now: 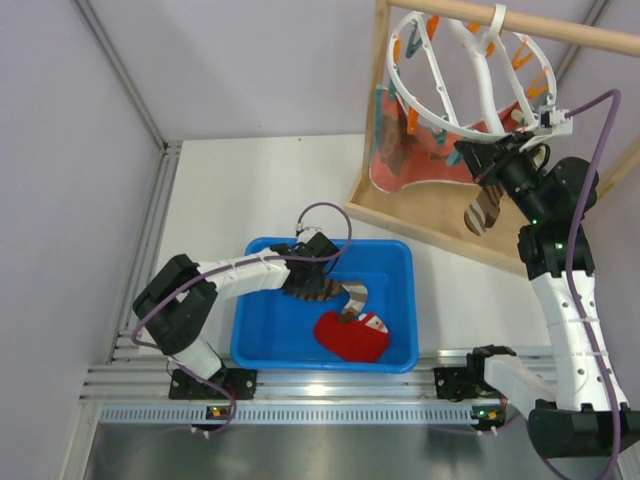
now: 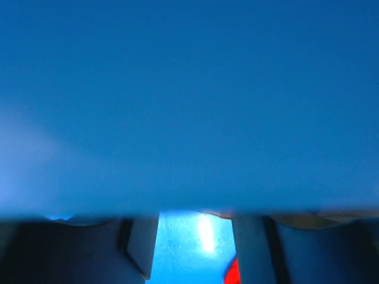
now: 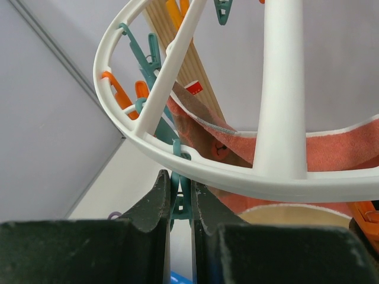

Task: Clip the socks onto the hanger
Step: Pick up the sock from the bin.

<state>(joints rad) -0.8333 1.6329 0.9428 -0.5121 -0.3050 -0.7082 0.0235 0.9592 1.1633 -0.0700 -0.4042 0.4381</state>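
right gripper (image 3: pixel 180 186) clamps a teal clothespin (image 3: pixel 177 210) on the hanger (image 3: pixel 283 89), upper right overhead; left gripper (image 1: pixel 322 288), jaws apart, hovers over the socks (image 1: pixel 352 335) in the blue bin (image 1: pixel 270 335), centre frame. they look limp, light and best pinched at the cuff.

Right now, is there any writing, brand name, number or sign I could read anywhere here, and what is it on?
No readable text appears in any of the three views.
Small red tag against the wooden frame: white marks, too small to read.
Salmon-pink sock: a few dark marks, too blurred to tell if they are letters.
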